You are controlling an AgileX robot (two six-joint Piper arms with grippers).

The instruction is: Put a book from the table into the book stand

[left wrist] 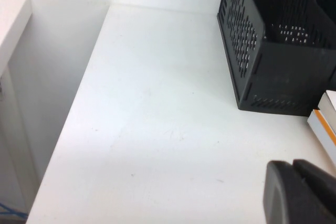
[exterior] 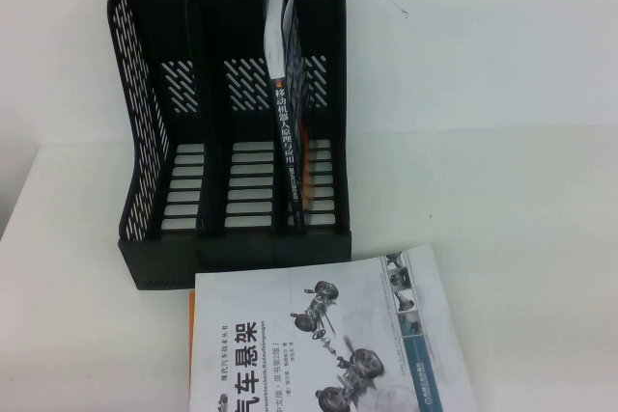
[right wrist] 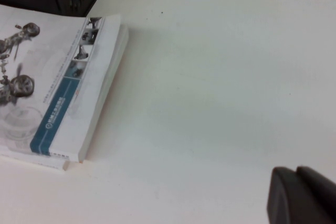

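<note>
Your book (exterior: 290, 132) stands in the book stand (exterior: 145, 142): floppy, light, grip its spine. Left tool (left wrist: 300, 190) shut, empty, over the counter (left wrist: 157, 129); right tool (right wrist: 302, 195) looks shut, empty

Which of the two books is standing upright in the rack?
The dark navy book, spine outward in the black book stand's rightmost compartment. The white car-suspension book lies flat on the table in front of the stand.

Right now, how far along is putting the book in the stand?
Looks done: the book stands upright in the stand's rightmost slot. In hand: nothing; the left gripper and right gripper sit shut, well above the table. Nothing seems left.
</note>
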